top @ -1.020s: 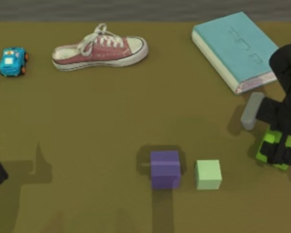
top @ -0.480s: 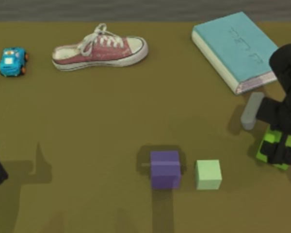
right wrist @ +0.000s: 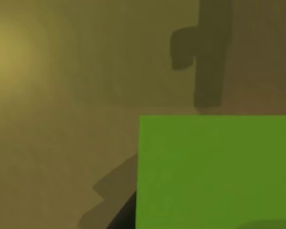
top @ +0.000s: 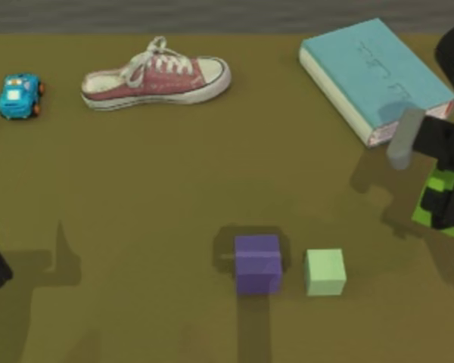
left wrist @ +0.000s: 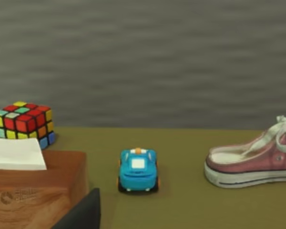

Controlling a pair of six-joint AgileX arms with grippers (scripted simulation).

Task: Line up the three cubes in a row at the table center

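Two cubes, purple cube (top: 257,262) and mint cube (top: 324,271), sat side by side near the table (top: 151,197) centre. Lime cube (top: 439,198) remained outstanding, pinched in the right gripper (top: 448,203) at the right edge. Left gripper parked at the left edge, finger state unseen.

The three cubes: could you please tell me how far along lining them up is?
Done: the purple cube and small pale mint-green cube sit side by side near the table's centre. In hand: the right pincer grips the large lime-green cube, lifted near the right edge. Left: placing it in the row.
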